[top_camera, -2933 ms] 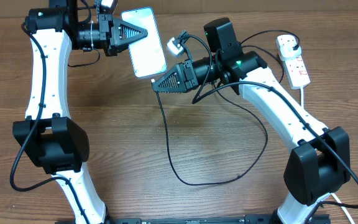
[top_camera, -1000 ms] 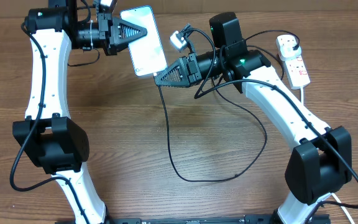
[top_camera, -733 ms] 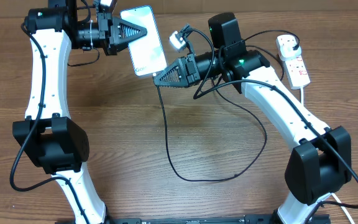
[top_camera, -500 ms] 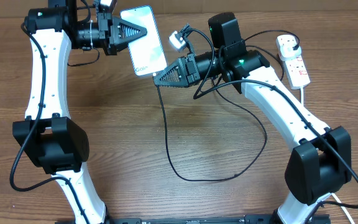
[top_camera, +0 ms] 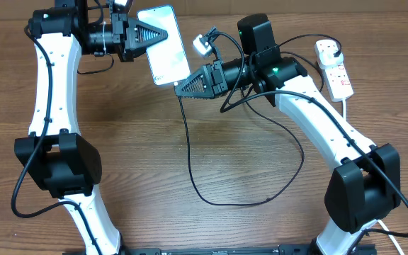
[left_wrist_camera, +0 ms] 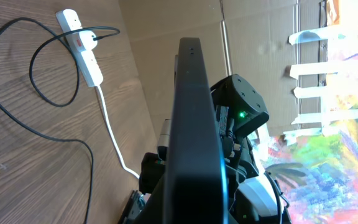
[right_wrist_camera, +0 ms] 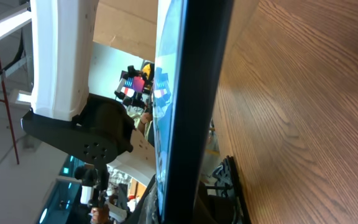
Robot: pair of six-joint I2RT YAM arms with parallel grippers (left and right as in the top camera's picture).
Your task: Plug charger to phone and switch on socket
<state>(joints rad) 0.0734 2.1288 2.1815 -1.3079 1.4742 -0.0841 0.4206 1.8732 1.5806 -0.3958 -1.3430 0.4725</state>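
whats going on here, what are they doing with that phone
A robot is plugging a phone in. Its left hand grips the phone, while its right hand pinches the tip of the charger against the phone's lower edge. Whether the tip is seated cannot be told from here. The charger's other end runs to the socket at the far right, and neither hand is near it.

A: Where's the phone [top_camera: 164, 46]?
B: Off the tabletop [top_camera: 140, 142], left end effector [top_camera: 154, 34] on its left edge, right end effector [top_camera: 181, 89] at its near end.
A: The socket [top_camera: 333, 69]?
B: Well right of the phone; the charger [top_camera: 190, 152] loops nearer.
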